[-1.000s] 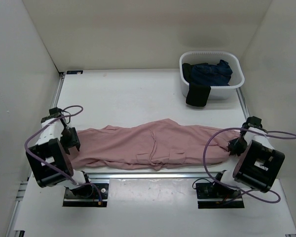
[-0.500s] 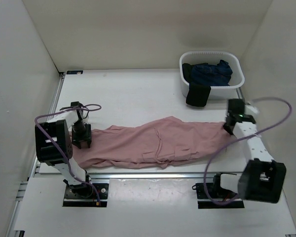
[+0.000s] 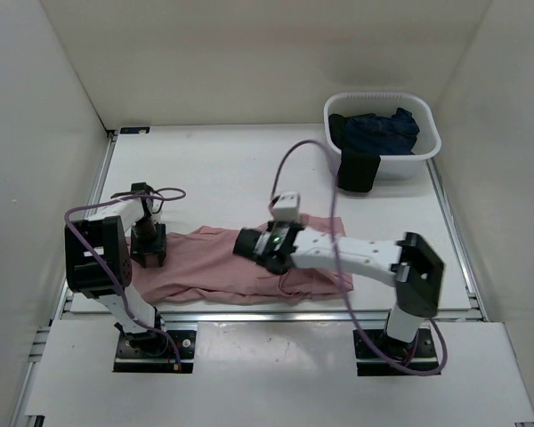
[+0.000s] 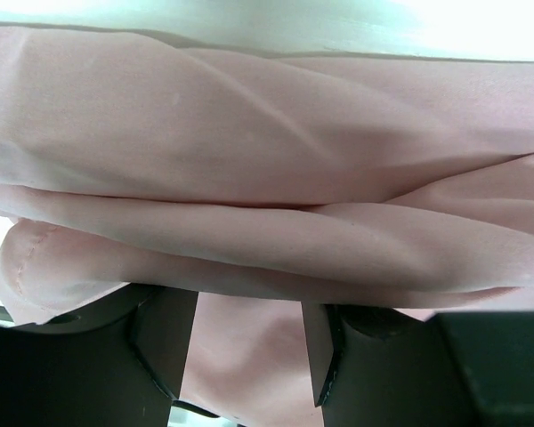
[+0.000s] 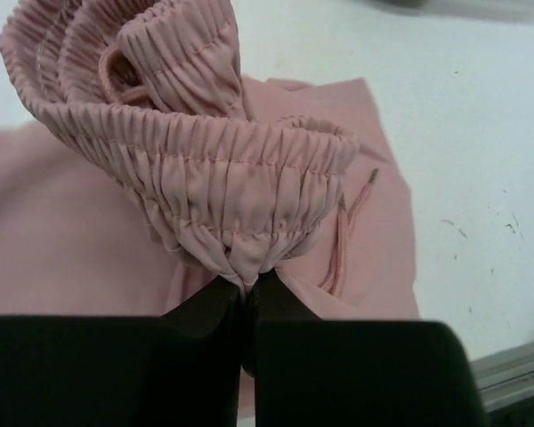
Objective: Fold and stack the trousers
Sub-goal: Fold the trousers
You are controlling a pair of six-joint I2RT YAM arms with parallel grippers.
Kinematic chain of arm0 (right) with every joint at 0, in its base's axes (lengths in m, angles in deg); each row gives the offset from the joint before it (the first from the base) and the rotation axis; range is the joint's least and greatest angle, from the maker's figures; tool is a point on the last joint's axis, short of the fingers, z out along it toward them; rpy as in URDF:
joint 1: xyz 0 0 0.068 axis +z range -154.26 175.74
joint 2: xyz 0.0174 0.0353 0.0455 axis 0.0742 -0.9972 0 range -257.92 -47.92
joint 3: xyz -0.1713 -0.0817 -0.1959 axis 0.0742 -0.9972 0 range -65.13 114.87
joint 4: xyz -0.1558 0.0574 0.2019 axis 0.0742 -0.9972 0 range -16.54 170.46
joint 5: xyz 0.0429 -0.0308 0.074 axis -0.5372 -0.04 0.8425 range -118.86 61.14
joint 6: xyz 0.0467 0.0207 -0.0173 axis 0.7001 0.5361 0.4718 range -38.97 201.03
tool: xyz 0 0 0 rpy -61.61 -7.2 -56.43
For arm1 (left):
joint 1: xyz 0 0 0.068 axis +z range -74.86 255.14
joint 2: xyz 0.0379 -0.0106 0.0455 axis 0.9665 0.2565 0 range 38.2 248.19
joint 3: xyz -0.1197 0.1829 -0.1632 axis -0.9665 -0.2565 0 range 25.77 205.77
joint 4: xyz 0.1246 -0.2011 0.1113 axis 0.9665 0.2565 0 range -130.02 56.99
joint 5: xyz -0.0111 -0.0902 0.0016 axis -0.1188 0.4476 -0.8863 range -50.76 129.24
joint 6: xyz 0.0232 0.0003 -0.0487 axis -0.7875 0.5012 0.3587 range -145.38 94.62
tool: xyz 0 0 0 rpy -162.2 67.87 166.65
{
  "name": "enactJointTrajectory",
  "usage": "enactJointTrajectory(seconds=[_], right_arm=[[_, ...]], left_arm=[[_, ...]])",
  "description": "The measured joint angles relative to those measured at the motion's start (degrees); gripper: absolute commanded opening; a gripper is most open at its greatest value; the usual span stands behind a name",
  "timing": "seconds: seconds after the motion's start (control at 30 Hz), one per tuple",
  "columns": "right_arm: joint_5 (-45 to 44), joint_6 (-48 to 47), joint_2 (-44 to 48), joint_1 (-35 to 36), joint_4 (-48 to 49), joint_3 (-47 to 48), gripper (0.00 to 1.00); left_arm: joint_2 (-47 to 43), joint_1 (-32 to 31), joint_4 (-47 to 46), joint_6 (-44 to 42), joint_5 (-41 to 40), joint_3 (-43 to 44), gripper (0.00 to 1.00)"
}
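**Top view.** A second ago the dusty-pink thin-fabric trousers (image 3: pixel 205 267) lay stretched at full length, with the waist end almost straight in front of the white plastic laundry basket (image 3: pixel 424 147). Now your right gripper (image 3: pixel 252 245) has carried that waist end away from the basket and over the legs, so the garment is about three-quarters of its former length. I judge this to be the first fold, nearly laid. The long axis is unchanged. It runs side to side, with the leg ends pointing away from the basket and the new fold on the basket side. The whole garment sits nearer the arm bases than the basket does. Your left gripper (image 3: pixel 149 256) has come down onto the end furthest from the basket.

**Left wrist.** The left gripper's jaws stand partly apart, with pink cloth lying in folds across them. They look to be pinning it down. You cannot tell whether they pinch it.

**Right wrist.** The right gripper's jaws are closed tight on the gathered elastic waistband (image 5: pixel 205 178), which is bunched and lifted. The pink drawstring (image 5: pixel 343 249) trails onto the cloth beneath.
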Motion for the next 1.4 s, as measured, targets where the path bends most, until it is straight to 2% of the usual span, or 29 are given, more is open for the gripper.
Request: enactJointTrajectory(seconds=[0.17,0.3,0.33,0.37,0.4,0.47,0.6,0.73,0.77,0.87,0.93,1.03,1.07,1.2,1.4], right_arm=[[-1.01,6.03,-11.47,8.72,-7.39,6.58,0.00],[-2.14,2.99,-13.90,11.65,-6.67,9.66,0.00],[-1.86,0.02,-13.77,12.00,-5.22,9.60,0.05],[-1.05,-3.32,-13.51,12.24,-2.51,9.05,0.40],[0.37,-6.34,-13.05,12.31,0.61,8.13,0.62],[3.80,-12.37,-11.91,12.52,4.50,6.45,0.82],[9.09,-21.29,-5.90,13.94,7.61,4.07,0.83],[13.33,-26.05,7.74,16.13,13.64,2.40,0.82],[14.12,-26.82,11.37,16.00,15.98,1.05,0.78],[17.92,-28.79,18.86,10.56,20.76,-2.89,0.77],[22.60,-30.47,17.84,4.22,23.30,-4.07,0.78],[29.88,-35.01,9.97,-1.90,26.49,-4.42,0.80],[32.35,-36.76,6.75,-2.34,27.23,-4.42,0.80],[41.44,-42.62,-2.16,-1.16,28.33,-4.46,0.60],[45.68,-47.17,-6.69,0.00,28.02,-2.78,0.60]], left_arm=[[0.15,-0.70,0.04,-0.04,-0.76,0.13,0.60],[0.26,-1.20,0.20,-0.09,-1.46,0.31,0.60],[0.33,-1.25,0.24,-0.09,-1.53,0.33,0.60],[0.37,-1.27,0.24,-0.11,-1.55,0.35,0.60],[0.37,-1.27,0.24,-0.09,-1.55,0.35,0.60],[0.44,-1.27,0.28,-0.13,-1.66,0.42,0.62],[0.50,-1.27,0.37,-0.11,-1.81,0.50,0.63],[0.50,-1.27,0.46,-0.11,-2.01,0.55,0.63],[0.50,-1.27,0.46,-0.11,-2.01,0.55,0.63],[0.50,-1.27,0.55,-0.11,-2.03,0.57,0.63],[0.59,-1.27,0.68,-0.11,-2.03,0.68,0.63],[0.61,-1.27,0.74,-0.11,-2.03,0.72,0.63],[0.61,-1.27,0.76,-0.11,-2.03,0.72,0.63],[0.66,-1.27,0.81,-0.11,-2.01,0.76,0.63],[0.66,-1.27,0.85,-0.11,-2.03,0.76,0.64]])
